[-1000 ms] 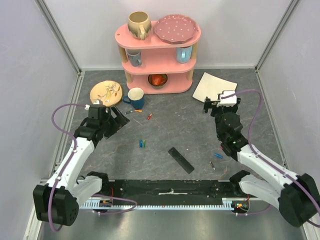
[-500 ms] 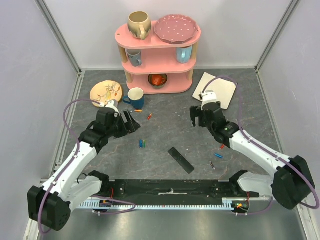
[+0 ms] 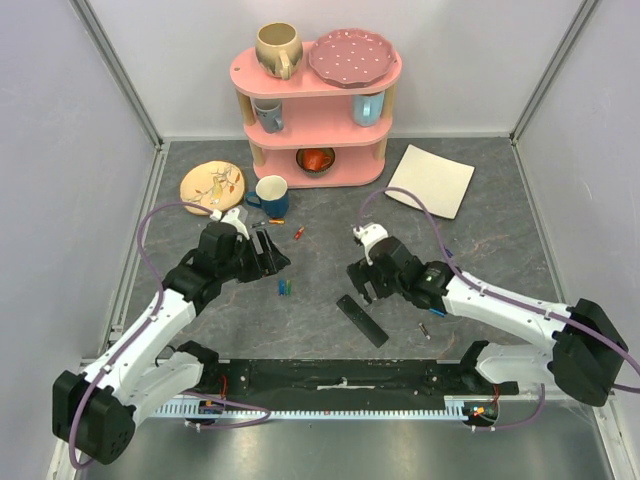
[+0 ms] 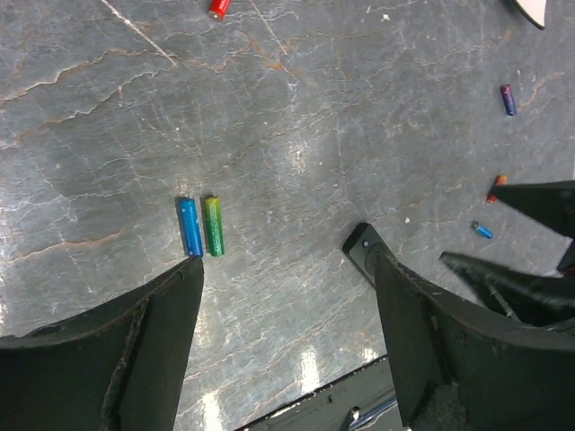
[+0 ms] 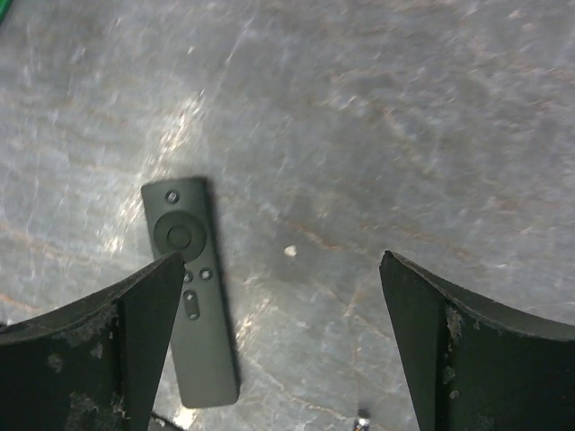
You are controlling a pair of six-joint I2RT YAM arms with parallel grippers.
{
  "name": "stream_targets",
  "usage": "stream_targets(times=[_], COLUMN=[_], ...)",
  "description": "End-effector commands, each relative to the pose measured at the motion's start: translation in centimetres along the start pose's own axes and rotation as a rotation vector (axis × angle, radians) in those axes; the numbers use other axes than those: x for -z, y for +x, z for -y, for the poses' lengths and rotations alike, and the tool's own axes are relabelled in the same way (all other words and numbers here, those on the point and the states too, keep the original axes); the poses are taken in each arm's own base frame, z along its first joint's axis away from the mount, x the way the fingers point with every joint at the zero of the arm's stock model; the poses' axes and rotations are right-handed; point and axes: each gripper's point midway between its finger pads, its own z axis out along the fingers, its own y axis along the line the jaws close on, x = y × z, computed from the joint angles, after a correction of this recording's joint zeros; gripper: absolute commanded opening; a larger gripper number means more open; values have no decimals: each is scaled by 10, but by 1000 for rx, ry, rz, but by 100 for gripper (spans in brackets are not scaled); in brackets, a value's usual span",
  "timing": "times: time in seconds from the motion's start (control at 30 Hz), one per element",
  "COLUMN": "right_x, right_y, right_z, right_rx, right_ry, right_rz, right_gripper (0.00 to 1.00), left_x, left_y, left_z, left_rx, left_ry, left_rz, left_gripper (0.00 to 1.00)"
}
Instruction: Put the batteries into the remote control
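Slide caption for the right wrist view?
Open right gripper above the remote control, lying buttons-up on the grey table.

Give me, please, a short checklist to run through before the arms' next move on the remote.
1. Left gripper open: ok.
2. Right gripper open: ok.
3. Remote control lying free by right gripper: ok.
4. Its back turned up for loading: not ok, button side faces up.
5. Blue battery and green battery lying free, side by side, by left gripper: ok.
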Motion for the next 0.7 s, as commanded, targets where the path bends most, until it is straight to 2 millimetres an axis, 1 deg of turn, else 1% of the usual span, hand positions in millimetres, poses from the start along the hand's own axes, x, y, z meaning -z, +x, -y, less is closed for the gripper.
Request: stream_targets(times=[0.0,0.1,0.37,0.43,0.6,0.67], right_x=[2,3,2,2,-4,-6], right_y=[37,45,65,71,82,86], right_z=[-18,-34,-57,-59,-53,-57], right_rx=[26,51,126,129,111,106], right_ry=[-39,-78,-117,-116,-75,-92], right_rz=[-99,-114,-169,-183,-220,-233], right_gripper=[98,98,97,96,90,88], left_x=[6,7,8,8,10,11], left_y=[-6,-6,1,1,5,6], left_z=[18,20,18,17,20,21], left_rx=[7,8,17,17,17,22], left_ry=[86,100,105,105,127,132], left_rz=[26,26,20,20,8,5], left_gripper=[81,80,80,80,79,79])
